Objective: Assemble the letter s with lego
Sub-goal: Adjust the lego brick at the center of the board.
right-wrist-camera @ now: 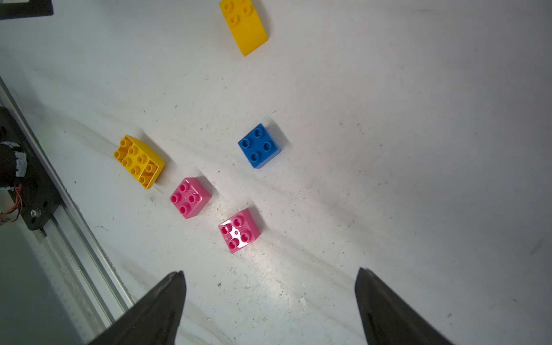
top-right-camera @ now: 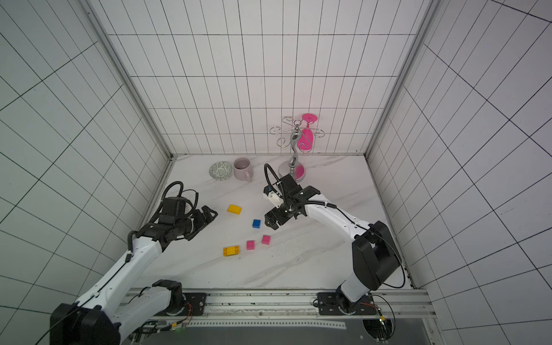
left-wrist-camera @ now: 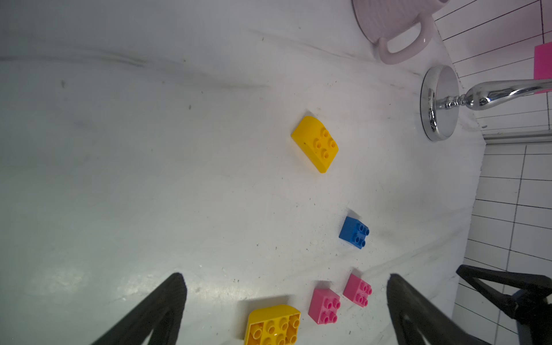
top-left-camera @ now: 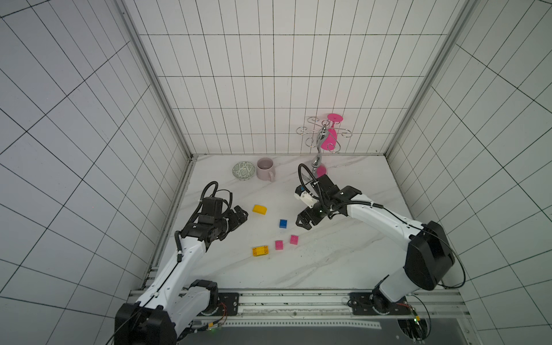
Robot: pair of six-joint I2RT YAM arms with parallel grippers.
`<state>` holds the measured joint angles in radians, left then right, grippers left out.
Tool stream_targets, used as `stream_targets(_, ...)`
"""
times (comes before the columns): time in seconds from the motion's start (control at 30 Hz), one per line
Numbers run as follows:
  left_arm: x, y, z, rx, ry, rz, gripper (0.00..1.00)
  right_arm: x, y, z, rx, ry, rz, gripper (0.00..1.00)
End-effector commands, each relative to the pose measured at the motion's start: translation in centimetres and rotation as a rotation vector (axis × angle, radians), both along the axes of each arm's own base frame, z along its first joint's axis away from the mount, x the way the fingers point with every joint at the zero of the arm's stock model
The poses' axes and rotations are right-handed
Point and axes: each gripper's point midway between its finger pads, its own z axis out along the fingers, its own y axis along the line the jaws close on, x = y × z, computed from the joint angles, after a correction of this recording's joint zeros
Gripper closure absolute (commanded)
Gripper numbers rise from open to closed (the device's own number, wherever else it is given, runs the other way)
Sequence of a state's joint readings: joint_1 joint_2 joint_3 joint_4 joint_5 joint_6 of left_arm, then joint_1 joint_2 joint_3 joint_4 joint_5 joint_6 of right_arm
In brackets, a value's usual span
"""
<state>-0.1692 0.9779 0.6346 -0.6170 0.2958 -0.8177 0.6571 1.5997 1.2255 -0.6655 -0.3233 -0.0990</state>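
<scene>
Marble tabletop (top-left-camera: 328,263): five lego bricks (top-left-camera: 283,223) scattered apart; left tool (top-left-camera: 242,215), right tool (top-left-camera: 302,224) both spread wide, empty, touching nothing.

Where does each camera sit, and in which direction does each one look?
Both top views: high above the front aluminium rail, looking down at the white marble table; they show the left arm with open left end effector and the right arm with open right end effector.
Left wrist: behind its open fingers, facing the pale pink ceramic mug and chrome metal stand.
Right wrist: behind its open fingers, facing down and towards the rail.
Shared: all four views show the blue square studded plastic brick.
</scene>
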Motion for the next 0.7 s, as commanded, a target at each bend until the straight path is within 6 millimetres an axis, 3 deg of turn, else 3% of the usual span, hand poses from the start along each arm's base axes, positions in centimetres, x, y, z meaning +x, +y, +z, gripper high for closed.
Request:
stream_targets(0.0,-3.2,-2.6,-1.9,-0.161,0.141,0.039,0.02,-0.3,0.3,-0.7,-0.048,0.034,0.013,0.12)
stream_targets(0.17,-4.7,-4.9,-3.7,-0.209,0.173,0.033,0.02,0.2,0.6,-0.5,-0.019,0.021,-0.033,0.11)
stream_targets(0.33,-5.5,-7.1,-4.7,-0.216,0.212,-0.007,0.02,0.6,-0.6,-1.4,-0.05,0.028,-0.075,0.11)
stream_targets(0.67,-3.6,-9.6,-6.1,-0.191,0.23,-0.068,0.02,0.3,-2.4,-1.8,-0.044,0.046,-0.141,0.11)
